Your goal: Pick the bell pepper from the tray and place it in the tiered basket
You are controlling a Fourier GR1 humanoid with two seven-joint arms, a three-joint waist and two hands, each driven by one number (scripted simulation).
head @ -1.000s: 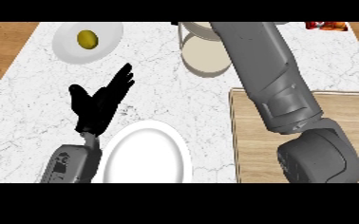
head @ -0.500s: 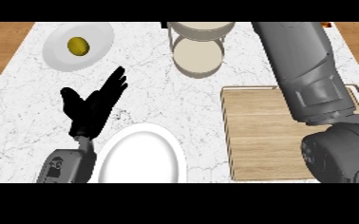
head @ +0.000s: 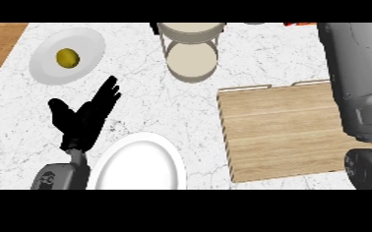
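Observation:
The tiered basket (head: 191,54), two round beige tiers on a frame, stands at the back middle of the counter. A wooden tray (head: 283,128) lies at the right with nothing showing on its bare boards. My right forearm (head: 352,83) runs along the right edge over the tray and leaves the picture at the top; its hand does not show. A sliver of red-orange (head: 298,23) peeks in at the top edge beside that arm; I cannot tell what it is. My left hand (head: 83,118) rests open at the lower left, fingers up, holding nothing.
A white plate (head: 80,42) with a small yellow-green fruit (head: 67,57) sits at the back left. Another white plate (head: 141,164) lies at the front, just right of my left hand. A strip of wood (head: 9,39) borders the marble counter at far left.
My right forearm has swung further right, toward the picture's edge. The basket and the tray have slid a little left in the view. The left hand has kept its pose.

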